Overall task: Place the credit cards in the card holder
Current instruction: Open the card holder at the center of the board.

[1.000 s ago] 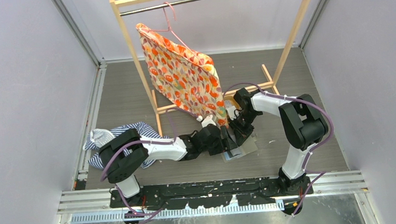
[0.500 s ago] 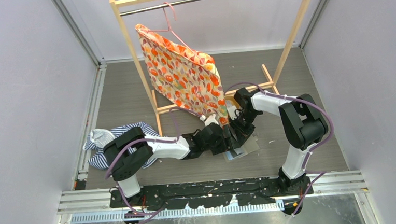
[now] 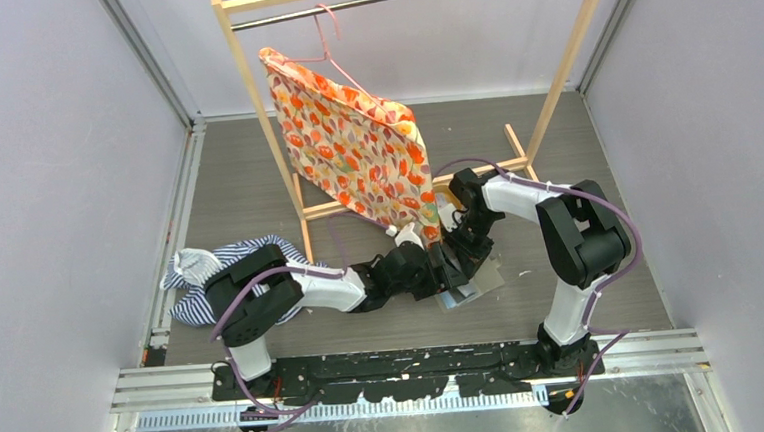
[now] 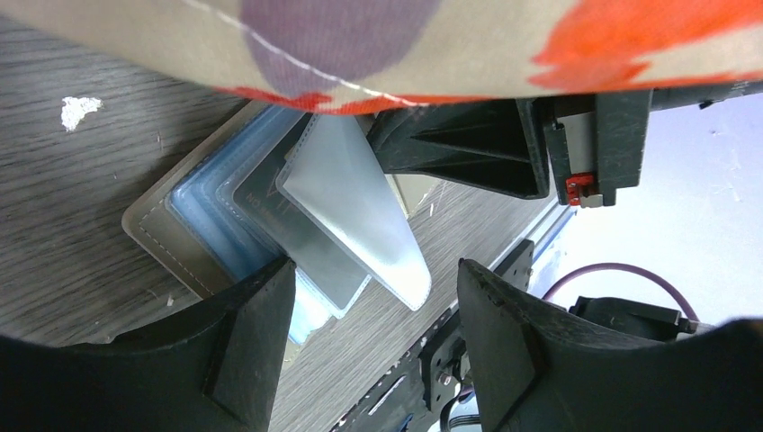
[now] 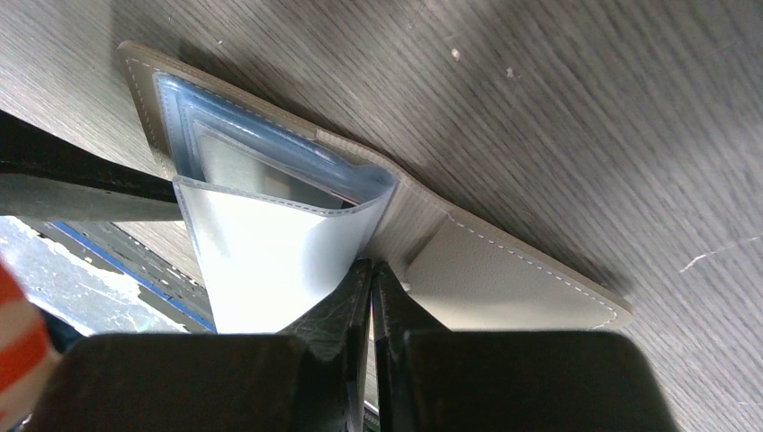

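The right tool (image 5: pixel 371 270) pinches a clear sleeve (image 5: pixel 270 252) of the card holder (image 5: pixel 504 279) at the frame's bottom middle, so I think the wide, empty left tool (image 4: pixel 373 297) must fetch a card next.

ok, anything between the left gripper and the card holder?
Nothing visible. The left gripper is open right over the card holder; the right gripper pinches one clear sleeve up, and the floral cloth hangs above, farther back.

Pale walls (image 3: pixel 56 196), grey table (image 3: pixel 236 180), wooden rack (image 3: pixel 553 105)
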